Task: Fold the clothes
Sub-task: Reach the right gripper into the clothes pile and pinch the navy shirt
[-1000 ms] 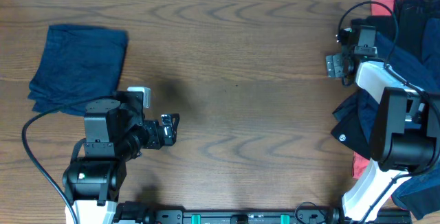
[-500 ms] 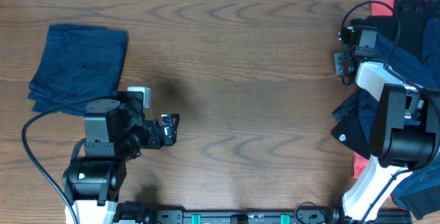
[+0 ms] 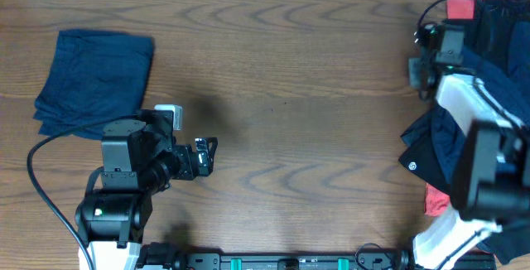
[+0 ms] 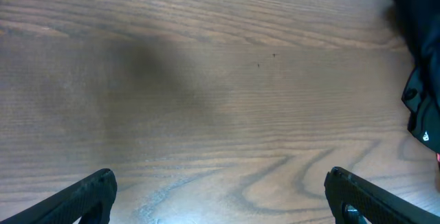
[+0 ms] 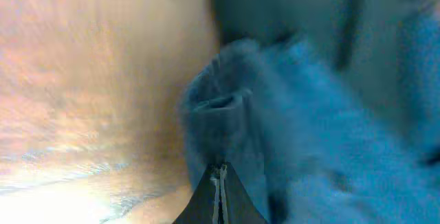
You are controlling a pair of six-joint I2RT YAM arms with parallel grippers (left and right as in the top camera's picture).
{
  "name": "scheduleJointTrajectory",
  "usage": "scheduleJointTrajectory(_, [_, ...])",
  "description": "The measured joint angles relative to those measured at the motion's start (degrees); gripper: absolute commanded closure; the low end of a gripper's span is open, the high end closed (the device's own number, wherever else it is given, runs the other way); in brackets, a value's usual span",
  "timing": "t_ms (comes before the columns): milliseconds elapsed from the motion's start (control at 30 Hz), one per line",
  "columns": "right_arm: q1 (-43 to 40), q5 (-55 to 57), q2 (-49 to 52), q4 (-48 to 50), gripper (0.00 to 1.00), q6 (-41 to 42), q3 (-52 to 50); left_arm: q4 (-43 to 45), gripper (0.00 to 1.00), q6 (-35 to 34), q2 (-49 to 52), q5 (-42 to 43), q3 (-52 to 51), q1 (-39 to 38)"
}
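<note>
1. The right wrist view is blurred: whether the right pincer [image 5: 218,172] grips the navy cloth [image 5: 289,135] is unclear.
2. Overhead, the clothes pile [image 3: 509,63] runs off the right edge, partly under the right arm [image 3: 489,162].
3. The lower edge cuts the fingers [image 4: 82,200] of the left pincer [image 4: 220,176].

open table [image 3: 298,113] between folded navy garment [image 3: 95,79], left, and clothes pile [image 3: 509,34], right.

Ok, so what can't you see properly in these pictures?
Overhead: the clothes pile runs off the right edge, and the right arm covers its middle.
Right wrist: blur hides whether the right gripper pinches any cloth.
Left wrist: a black garment is cut by the right edge.
</note>
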Motion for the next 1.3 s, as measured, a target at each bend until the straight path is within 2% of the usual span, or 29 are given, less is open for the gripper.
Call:
scheduleJointTrajectory(167, [0.85, -1.55, -8.13, -1.40, 0.99, -0.13, 0.81, 0.00, 0.02, 0.02, 0.00, 0.00, 0.00, 0.02])
scheduleJointTrajectory(367, [1.29, -3.98, -7.78, -4.52, 0.98, -0.24, 0.87, -0.02, 0.02, 0.00, 0.00, 0.00, 0.00, 0.00])
scheduleJointTrajectory(433, [1.33, -4.37, -7.23, -4.17, 0.84, -0.09, 0.87, 0.00, 0.02, 0.02, 0.00, 0.00, 0.00, 0.00])
scheduleJointTrajectory(500, [1.33, -4.72, -6.29, -3.37, 0.59, -0.11, 0.87, 0.00, 0.02, 0.00, 0.00, 0.00, 0.00, 0.00])
scheduleJointTrajectory(567, [1.31, -4.92, -4.66, -2.69, 0.42, -0.22, 0.87, -0.02, 0.02, 0.02, 0.00, 0.00, 0.00, 0.02])
scheduleJointTrajectory(700, [1.29, -5.03, 1.46, -0.50, 0.30, -0.59, 0.87, 0.00, 0.02, 0.00, 0.00, 0.00, 0.00, 0.02])
scheduleJointTrajectory(900, [1.16, -4.48, 10.08, 4.87, 0.32, -0.92, 0.74, 0.00, 0.02, 0.00, 0.00, 0.02, 0.00, 0.00])
scheduleJointTrajectory(1133, [-0.31, -4.44, 12.04, 9.66, 0.34, -0.92, 0.74, -0.04, 0.02, 0.00, 0.00, 0.04, 0.00, 0.02])
scheduleJointTrajectory(1267, [-1.75, -4.63, 13.05, 9.44, 0.59, -1.33, 0.76, -0.04, 0.02, 0.02, 0.00, 0.04, 0.00, 0.00])
scheduleJointTrajectory(1300, [-2.05, -5.11, 13.49, 9.42, 0.69, -1.16, 0.76, -0.04, 0.02, 0.00, 0.00, 0.04, 0.00, 0.02])
